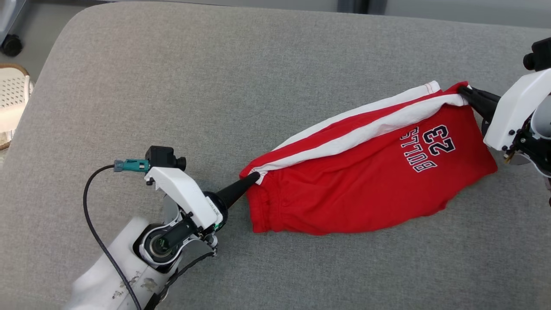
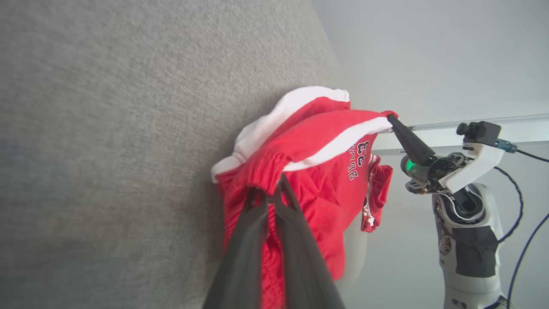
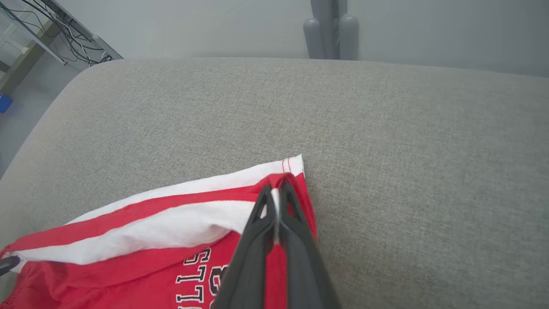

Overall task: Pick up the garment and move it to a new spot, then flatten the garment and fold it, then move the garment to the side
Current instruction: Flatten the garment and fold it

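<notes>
The garment (image 1: pixel 370 172) is a pair of red shorts with white side stripes and a "BULLS 23" print, stretched slantwise over the grey cushion (image 1: pixel 215 77). My left gripper (image 1: pixel 257 175) is shut on its waistband corner at the lower left. My right gripper (image 1: pixel 462 91) is shut on the leg hem at the upper right. In the left wrist view the fingers (image 2: pixel 257 223) pinch the gathered red waistband (image 2: pixel 266 169), and the garment (image 2: pixel 326 171) sags between both grips. The right wrist view has its fingers (image 3: pixel 261 231) clamped on the hem of the garment (image 3: pixel 141 223).
The grey cushion (image 3: pixel 386 128) reaches far to the left and back. A pale woven basket (image 1: pixel 13 99) stands on the floor off the cushion's left edge, with a dark castor wheel (image 1: pixel 11 44) behind it. A grey post (image 3: pixel 330 32) rises behind the cushion.
</notes>
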You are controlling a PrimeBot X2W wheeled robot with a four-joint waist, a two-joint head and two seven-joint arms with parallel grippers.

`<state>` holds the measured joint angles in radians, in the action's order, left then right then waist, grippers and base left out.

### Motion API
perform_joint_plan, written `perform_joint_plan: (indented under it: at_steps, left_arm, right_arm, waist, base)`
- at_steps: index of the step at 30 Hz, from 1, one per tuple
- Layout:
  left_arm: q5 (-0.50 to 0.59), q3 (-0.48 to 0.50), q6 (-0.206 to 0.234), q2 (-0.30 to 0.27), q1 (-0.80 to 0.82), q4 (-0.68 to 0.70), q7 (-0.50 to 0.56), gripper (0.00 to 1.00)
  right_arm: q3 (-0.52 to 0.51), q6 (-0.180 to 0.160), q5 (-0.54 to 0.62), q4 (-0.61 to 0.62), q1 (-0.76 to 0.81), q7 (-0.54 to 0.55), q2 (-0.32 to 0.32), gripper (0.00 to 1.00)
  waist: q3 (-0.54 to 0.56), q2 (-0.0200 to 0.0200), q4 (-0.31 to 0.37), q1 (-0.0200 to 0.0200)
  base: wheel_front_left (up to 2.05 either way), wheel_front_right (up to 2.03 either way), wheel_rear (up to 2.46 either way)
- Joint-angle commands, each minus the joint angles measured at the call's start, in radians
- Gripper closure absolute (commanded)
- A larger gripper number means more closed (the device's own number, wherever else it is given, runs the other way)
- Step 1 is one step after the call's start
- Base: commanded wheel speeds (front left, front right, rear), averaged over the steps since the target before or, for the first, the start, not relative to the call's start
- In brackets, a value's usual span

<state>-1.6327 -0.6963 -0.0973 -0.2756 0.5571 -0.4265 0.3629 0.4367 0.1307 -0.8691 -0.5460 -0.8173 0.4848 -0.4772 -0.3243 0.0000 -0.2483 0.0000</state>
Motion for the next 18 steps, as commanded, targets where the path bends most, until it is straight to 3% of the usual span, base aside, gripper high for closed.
perform_joint_plan:
  at_steps: [1, 13, 14, 15, 16, 18]
  left_arm:
    - [0.004, 0.002, -0.009, 0.007, 0.022, -0.008, -0.008, 1.00]
    - [0.031, 0.014, -0.026, 0.064, 0.069, -0.067, -0.059, 1.00]
    - [0.034, 0.016, -0.027, 0.069, 0.074, -0.074, -0.067, 0.65]
    - [0.037, 0.017, -0.028, 0.074, 0.077, -0.084, -0.074, 0.21]
    - [0.042, 0.016, -0.027, 0.078, 0.077, -0.091, -0.077, 0.00]
    - [0.049, 0.012, -0.028, 0.082, 0.082, -0.104, -0.081, 0.00]
  right_arm:
    - [0.008, 0.000, 0.005, -0.016, -0.019, -0.015, -0.004, 1.00]
    - [0.057, 0.000, 0.011, -0.123, -0.092, -0.074, -0.019, 1.00]
    - [0.060, 0.000, 0.009, -0.134, -0.097, -0.076, -0.018, 0.87]
    - [0.064, 0.000, 0.011, -0.144, -0.102, -0.079, -0.021, 0.54]
    - [0.067, 0.000, 0.015, -0.160, -0.106, -0.081, -0.023, 0.00]
    - [0.076, 0.000, 0.024, -0.177, -0.117, -0.089, -0.019, 0.00]
  waist:
    - [-0.013, 0.0000, -0.013, 0.0000]
    - [-0.056, 0.0000, -0.049, 0.0000]
    - [-0.058, 0.0000, -0.051, 0.0000]
    - [-0.060, 0.0000, -0.051, 0.0000]
    - [-0.062, 0.0000, -0.052, 0.0000]
    - [-0.064, 0.0000, -0.052, 0.0000]
  base:
    - [0.00, 0.00, 0.00]
    - [0.00, 0.00, 0.00]
    - [0.00, 0.00, 0.00]
    - [0.00, 0.00, 0.00]
    - [0.00, 0.00, 0.00]
    - [0.00, 0.00, 0.00]
